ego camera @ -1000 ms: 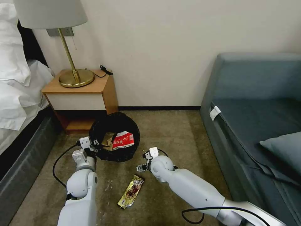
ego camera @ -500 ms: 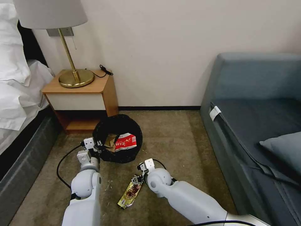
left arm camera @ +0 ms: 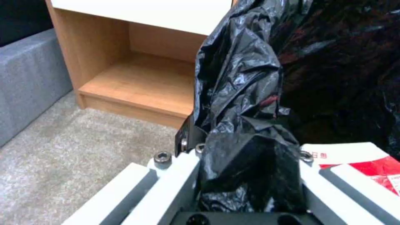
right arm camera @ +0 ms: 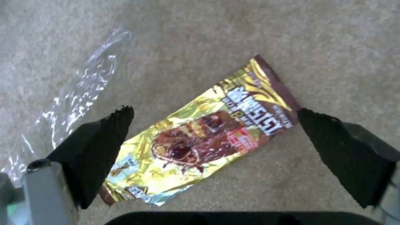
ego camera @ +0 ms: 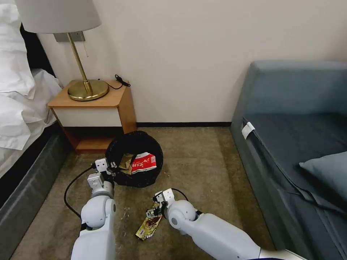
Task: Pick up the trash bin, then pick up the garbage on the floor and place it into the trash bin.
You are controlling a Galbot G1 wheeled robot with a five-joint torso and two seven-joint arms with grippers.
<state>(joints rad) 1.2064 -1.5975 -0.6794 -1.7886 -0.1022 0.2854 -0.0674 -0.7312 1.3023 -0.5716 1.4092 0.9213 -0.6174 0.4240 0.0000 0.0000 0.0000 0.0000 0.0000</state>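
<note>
Blurred white brand lettering on the gold-brown wrapper point(right arm camera: 196, 140), between the right gripper's point(right arm camera: 217, 140) spread fingers. Illegible. Unreadable red characters on the red-and-white packet point(left arm camera: 358, 159).

The trash bin point(ego camera: 134, 159) shows no white wall: the black bag liner point(left arm camera: 242, 93) covers it, and in the left wrist view the bunched liner hides the left claw point(ego camera: 112, 168) fingers' tips. Inside the bin, the tan paper wad point(ego camera: 125, 161) is partly hidden behind the red-and-white packet point(ego camera: 143, 162). The packet's print is too small to read. In the head view the right claw point(ego camera: 151, 211) covers the upper end of the gold-brown wrapper point(right arm camera: 200, 137). The lamp point(ego camera: 61, 21) is cut off by the top edge.
</note>
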